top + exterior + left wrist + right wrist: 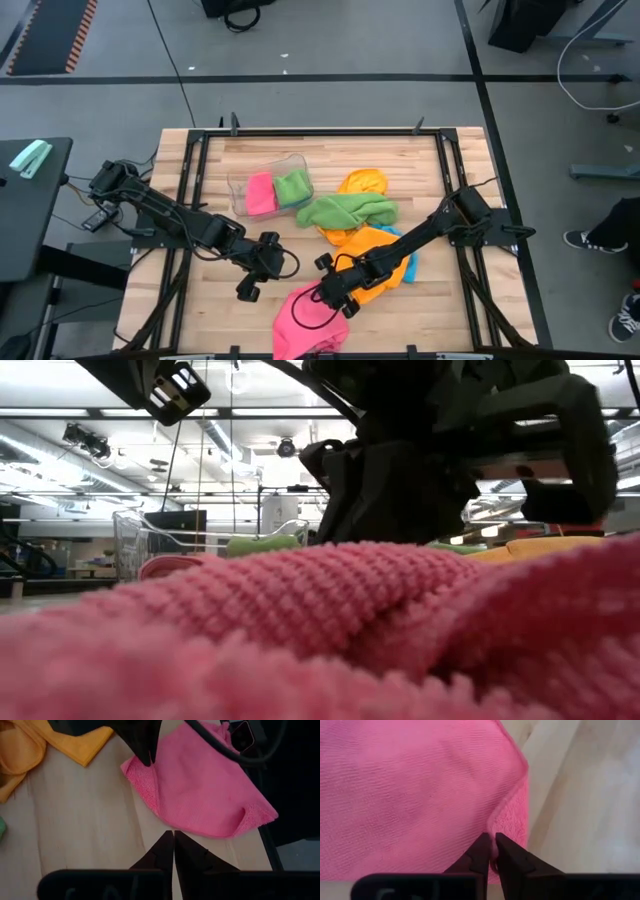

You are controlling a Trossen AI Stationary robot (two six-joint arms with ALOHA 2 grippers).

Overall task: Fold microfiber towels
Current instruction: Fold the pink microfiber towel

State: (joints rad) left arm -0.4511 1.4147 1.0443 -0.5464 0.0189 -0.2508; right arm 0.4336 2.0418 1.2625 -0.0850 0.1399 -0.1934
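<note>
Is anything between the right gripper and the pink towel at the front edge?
Nothing visible. The right gripper is already pinching the pink towel at its edge, with no gap. The left gripper is shut over bare wood beside it.

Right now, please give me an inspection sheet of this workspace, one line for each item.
Surface: wooden table, black frame around it.
Job's things: pink towel at the near edge; orange towel, green towel and a blue towel mid-table.
Clutter: clear tub holding pink and green cloths.
Claws: right claw shut on the pink towel's edge; left claw shut, empty, over bare wood.
Cables: black cable across the floor.
Surroundings: a person's shoes at the right.
</note>
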